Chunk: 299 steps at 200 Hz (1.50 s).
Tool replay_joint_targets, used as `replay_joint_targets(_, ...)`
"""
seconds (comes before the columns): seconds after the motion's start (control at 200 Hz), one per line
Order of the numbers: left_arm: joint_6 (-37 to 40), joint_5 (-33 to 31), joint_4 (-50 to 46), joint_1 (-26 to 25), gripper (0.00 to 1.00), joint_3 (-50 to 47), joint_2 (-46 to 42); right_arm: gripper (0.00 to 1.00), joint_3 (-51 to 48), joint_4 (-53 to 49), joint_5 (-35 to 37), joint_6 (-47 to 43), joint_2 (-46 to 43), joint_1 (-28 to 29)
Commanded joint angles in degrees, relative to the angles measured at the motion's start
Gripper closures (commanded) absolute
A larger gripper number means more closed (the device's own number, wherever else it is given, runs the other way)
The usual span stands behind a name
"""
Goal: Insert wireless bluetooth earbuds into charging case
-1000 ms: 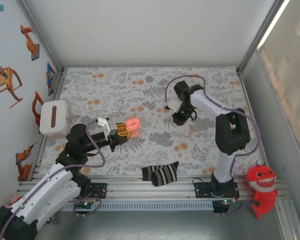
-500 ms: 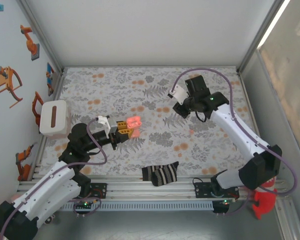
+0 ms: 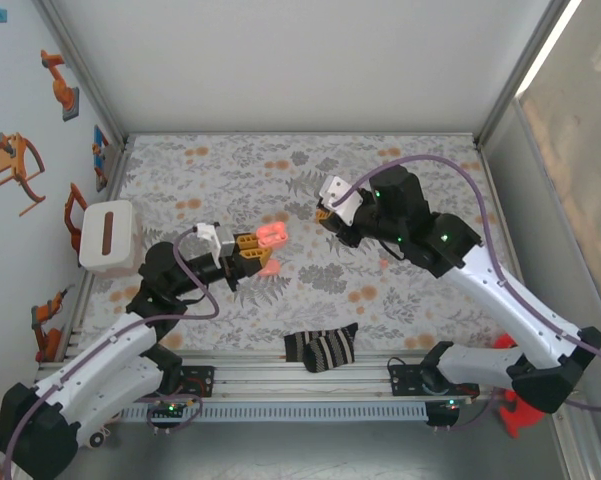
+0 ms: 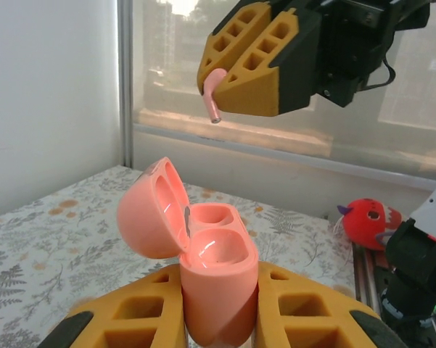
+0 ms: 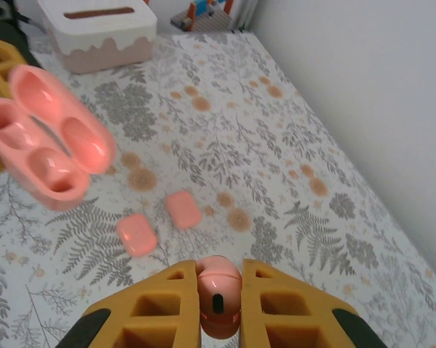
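The open charging case (image 4: 216,250) is gripped upright in the left tool (image 4: 219,312), lid tipped back to expose its wells, while an earbud (image 5: 218,286) is pinched stem-down in the right tool (image 5: 219,312) nearby, ready for insertion.

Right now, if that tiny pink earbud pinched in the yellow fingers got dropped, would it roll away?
Probably: the earbud looks glossy and rounded, so it may slip from the right gripper or roll. Its thin stem would likely stop it soon. It seems stiff and light.
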Motion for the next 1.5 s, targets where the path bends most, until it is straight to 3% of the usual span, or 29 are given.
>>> replay_joint_targets(0.0,-5.67,2.29,11.48,-0.42,1.00,-1.09,1.71,0.96,2.18,2.28,-0.35,-1.52,-1.15,3.22)
replay_joint_targets(0.22,-6.55,5.36,14.78,-0.70,1.00,0.52,6.01,0.96,4.22,2.38,4.19,-5.84,0.04,9.56)
replay_joint_targets(0.566,-8.67,7.96,21.70,-1.62,1.00,2.12,11.24,0.96,5.50,4.70,8.43,-11.91,3.35,14.18)
replay_joint_targets(1.492,-6.43,8.74,19.60,-2.09,1.00,2.65,10.94,0.96,5.62,4.61,9.43,-13.77,7.83,16.43)
